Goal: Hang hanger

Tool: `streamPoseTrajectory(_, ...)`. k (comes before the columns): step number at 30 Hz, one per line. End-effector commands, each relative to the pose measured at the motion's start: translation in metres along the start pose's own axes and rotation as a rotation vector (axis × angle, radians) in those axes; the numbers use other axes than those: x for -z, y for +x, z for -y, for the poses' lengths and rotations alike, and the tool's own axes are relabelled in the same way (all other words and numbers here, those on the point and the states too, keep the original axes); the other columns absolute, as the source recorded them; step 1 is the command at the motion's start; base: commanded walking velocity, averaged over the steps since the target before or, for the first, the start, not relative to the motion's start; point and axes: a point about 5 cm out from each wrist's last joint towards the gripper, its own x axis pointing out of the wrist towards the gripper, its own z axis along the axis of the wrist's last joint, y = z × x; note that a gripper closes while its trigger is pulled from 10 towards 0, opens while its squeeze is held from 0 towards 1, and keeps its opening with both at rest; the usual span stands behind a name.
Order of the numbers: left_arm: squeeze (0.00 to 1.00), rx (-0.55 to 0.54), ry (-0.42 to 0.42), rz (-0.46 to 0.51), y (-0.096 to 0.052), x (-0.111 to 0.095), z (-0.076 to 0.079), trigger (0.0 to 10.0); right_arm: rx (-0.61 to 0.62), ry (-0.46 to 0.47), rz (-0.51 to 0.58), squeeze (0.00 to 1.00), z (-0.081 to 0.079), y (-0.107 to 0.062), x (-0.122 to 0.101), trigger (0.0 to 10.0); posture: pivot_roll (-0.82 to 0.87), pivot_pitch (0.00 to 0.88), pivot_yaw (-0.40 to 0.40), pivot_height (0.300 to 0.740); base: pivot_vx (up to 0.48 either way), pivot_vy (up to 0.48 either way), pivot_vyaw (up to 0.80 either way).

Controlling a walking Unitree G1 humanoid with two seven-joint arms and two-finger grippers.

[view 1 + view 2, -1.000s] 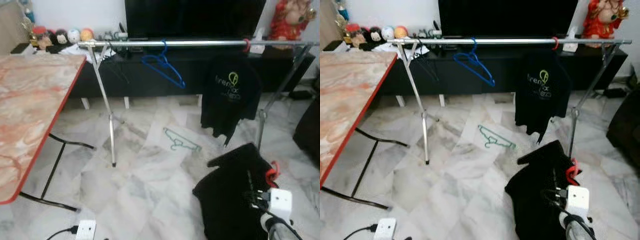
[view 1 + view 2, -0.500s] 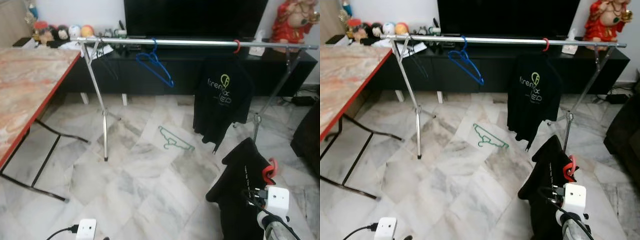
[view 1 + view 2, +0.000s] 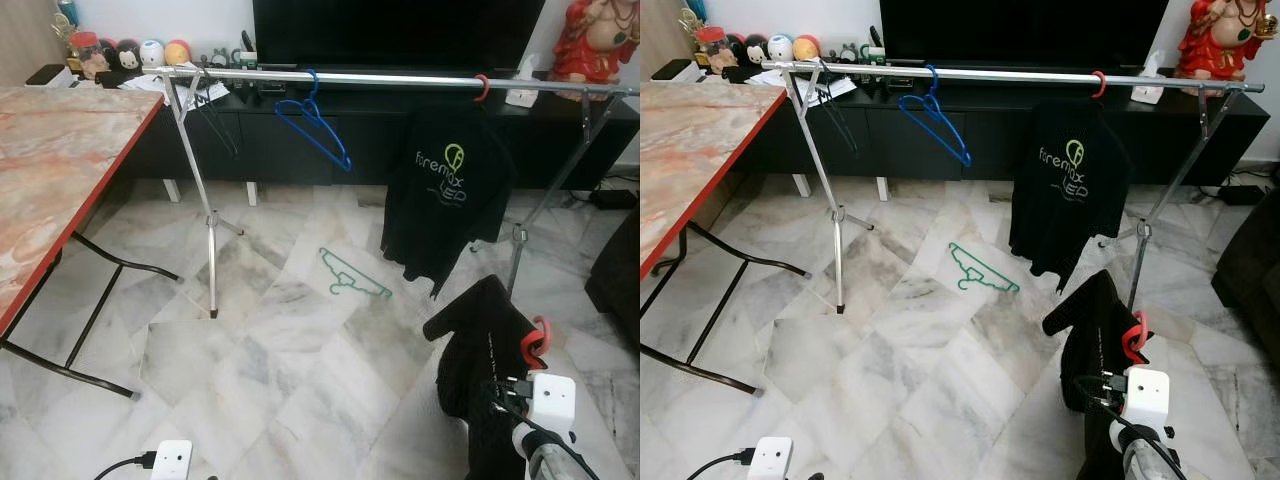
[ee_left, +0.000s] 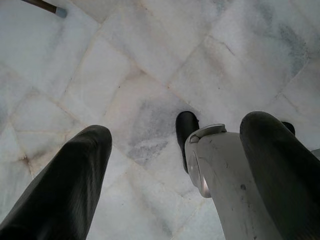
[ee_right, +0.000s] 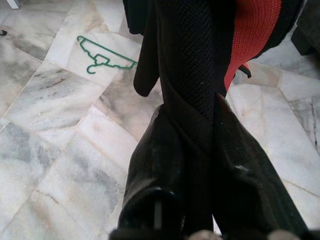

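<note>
A silver rack rail (image 3: 400, 80) spans the room. On it hang a blue hanger (image 3: 318, 125) and a black printed shirt (image 3: 450, 190) on a red hook (image 3: 482, 88). A green hanger (image 3: 352, 274) lies on the marble floor under the rail. At the lower right, short of the rail, my right gripper (image 5: 200, 155) is shut on a black shirt (image 3: 485, 350) carried on a red hanger (image 3: 537, 340); its fingers (image 5: 160, 170) pinch the fabric. My left gripper (image 4: 177, 130) hangs open over the floor, holding nothing.
A marble-top table with a red edge (image 3: 60, 150) stands at the left. A white camera housing sits on my left arm. A black TV cabinet (image 3: 300, 140) runs behind the rack, and a dark sofa (image 3: 620, 270) is at the right.
The whole picture has shifted with the camera. The held black shirt now hangs narrower and more upright in my right gripper.
</note>
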Motion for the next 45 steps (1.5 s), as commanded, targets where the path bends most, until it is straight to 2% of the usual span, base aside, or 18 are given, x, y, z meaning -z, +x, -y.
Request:
streamPoseTrajectory(1, 0.00, -0.006, -0.004, -0.022, -0.002, 0.006, -0.003, 10.0, 0.012, -0.013, 0.023, 0.00, 0.008, -0.001, -0.004, 10.0, -0.07, 0.053, -0.043, 0.740, 0.000, 0.000, 0.00)
streamPoseTrajectory(5, 0.00, -0.006, -0.004, -0.023, -0.002, 0.006, -0.004, 10.0, 0.012, -0.012, 0.021, 0.00, 0.007, -0.001, -0.003, 10.0, -0.07, 0.053, -0.043, 0.740, 0.000, 0.000, 0.00)
streamPoseTrajectory(9, 0.00, -0.007, -0.004, -0.024, -0.002, 0.007, -0.004, 10.0, 0.001, -0.012, 0.035, 0.00, -0.008, 0.001, -0.003, 10.0, -0.06, 0.054, -0.042, 0.740, 0.000, 0.000, 0.00)
streamPoseTrajectory(14, 0.00, -0.007, -0.004, -0.025, -0.002, 0.007, -0.005, 10.0, -0.007, -0.014, 0.049, 0.00, -0.014, 0.002, -0.006, 10.0, -0.07, 0.054, -0.041, 0.740, 0.000, 0.000, 0.00)
streamPoseTrajectory(28, 0.00, -0.006, -0.001, -0.031, -0.003, 0.009, -0.005, 10.0, -0.002, -0.024, 0.052, 0.00, -0.012, 0.002, -0.008, 10.0, -0.07, 0.056, -0.043, 0.740, 0.000, 0.000, 0.00)
streamPoseTrajectory(45, 0.00, -0.006, 0.002, -0.045, -0.003, 0.013, -0.005, 10.0, -0.007, -0.025, 0.035, 0.00, -0.007, 0.005, -0.008, 10.0, -0.06, 0.052, -0.046, 0.740, -0.261, 0.000, 0.00)
